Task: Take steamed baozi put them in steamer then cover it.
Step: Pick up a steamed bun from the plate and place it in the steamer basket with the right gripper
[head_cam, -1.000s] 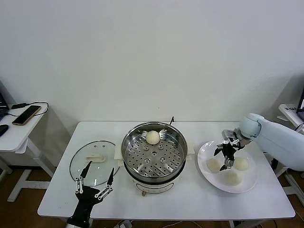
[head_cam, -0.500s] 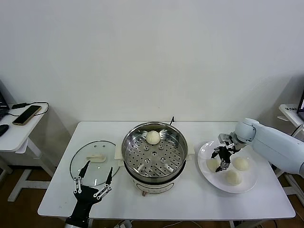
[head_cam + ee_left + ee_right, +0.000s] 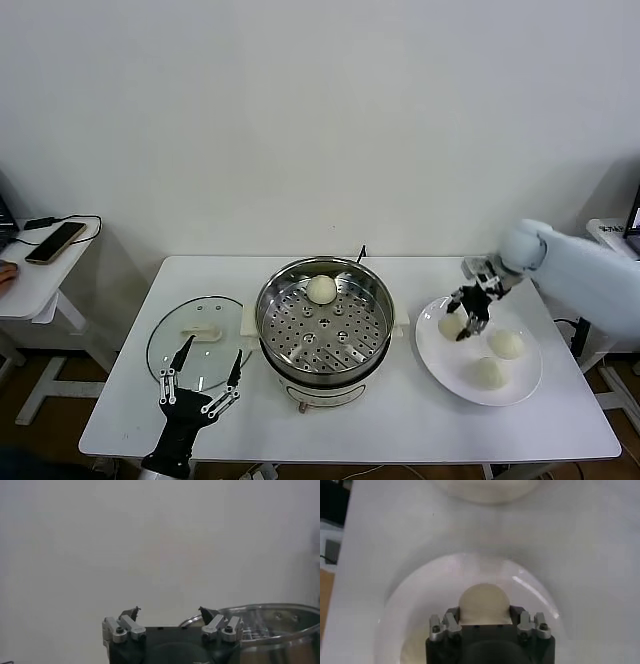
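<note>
Right wrist view: right gripper point(image 3: 484, 616) clenched on a baozi point(image 3: 484, 603), bun seated between both fingers, above the white plate point(image 3: 420, 600). In the head view, that gripper point(image 3: 467, 313) and its held bun point(image 3: 452, 323) sit over the plate's point(image 3: 432, 355) edge nearest the steamer point(image 3: 323, 320); whether the bun is clear of the plate surface cannot be told.

Two more baozi remain on the plate, one point(image 3: 507, 344) on the side far from the steamer, one point(image 3: 489, 372) toward the bench's front edge. One baozi point(image 3: 321, 289) already lies on the perforated tray inside the steamer, at its back.

Glass lid point(image 3: 196, 344) lies flat on the bench point(image 3: 400, 420), on the steamer's opposite side from the plate. Left gripper point(image 3: 200, 387) idle, fingers spread wide, nothing held, at the lid's front edge.

Progress judged: one of four buns placed, second in grasp, two waiting. Lid not yet on. Roughly a quarter done.
</note>
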Robot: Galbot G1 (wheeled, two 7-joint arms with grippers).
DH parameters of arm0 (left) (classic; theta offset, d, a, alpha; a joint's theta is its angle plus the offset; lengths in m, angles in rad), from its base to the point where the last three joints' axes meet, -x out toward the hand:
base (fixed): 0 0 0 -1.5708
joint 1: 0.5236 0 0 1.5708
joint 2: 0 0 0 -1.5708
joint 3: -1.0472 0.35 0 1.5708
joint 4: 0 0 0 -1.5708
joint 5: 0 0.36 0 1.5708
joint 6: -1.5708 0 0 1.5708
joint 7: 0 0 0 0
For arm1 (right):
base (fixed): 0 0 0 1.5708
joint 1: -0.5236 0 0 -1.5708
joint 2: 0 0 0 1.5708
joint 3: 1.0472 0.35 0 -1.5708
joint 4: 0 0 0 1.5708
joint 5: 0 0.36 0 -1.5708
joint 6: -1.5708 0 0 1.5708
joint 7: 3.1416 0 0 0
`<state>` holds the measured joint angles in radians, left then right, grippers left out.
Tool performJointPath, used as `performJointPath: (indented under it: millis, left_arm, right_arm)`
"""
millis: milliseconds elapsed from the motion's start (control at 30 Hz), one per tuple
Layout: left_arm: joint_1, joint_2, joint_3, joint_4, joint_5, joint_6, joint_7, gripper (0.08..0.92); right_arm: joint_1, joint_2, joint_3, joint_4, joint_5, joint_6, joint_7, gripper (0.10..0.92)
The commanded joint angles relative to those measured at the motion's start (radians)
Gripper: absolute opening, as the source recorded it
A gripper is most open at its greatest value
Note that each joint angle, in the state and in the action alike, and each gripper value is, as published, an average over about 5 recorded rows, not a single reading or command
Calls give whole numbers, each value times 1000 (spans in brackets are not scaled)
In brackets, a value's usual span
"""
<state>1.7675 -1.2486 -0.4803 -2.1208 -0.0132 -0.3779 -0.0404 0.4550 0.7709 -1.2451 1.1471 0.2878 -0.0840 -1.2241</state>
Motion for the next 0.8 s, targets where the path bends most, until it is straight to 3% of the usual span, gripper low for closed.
performJointPath:
  millis: [33, 333, 800]
  left_arm:
    - [-1, 5, 5, -3, 0, -1, -3, 823]
    - [-15, 16, 20, -1, 0, -2, -10, 823]
    - [-26, 14, 21, 8, -2, -5, -16, 823]
  right_arm:
    - [438, 190, -265, 144, 258, -65, -78, 668]
    - [454, 467, -293, 149, 434, -144, -5, 662]
    - [240, 676, -315, 25, 426, -200, 150, 660]
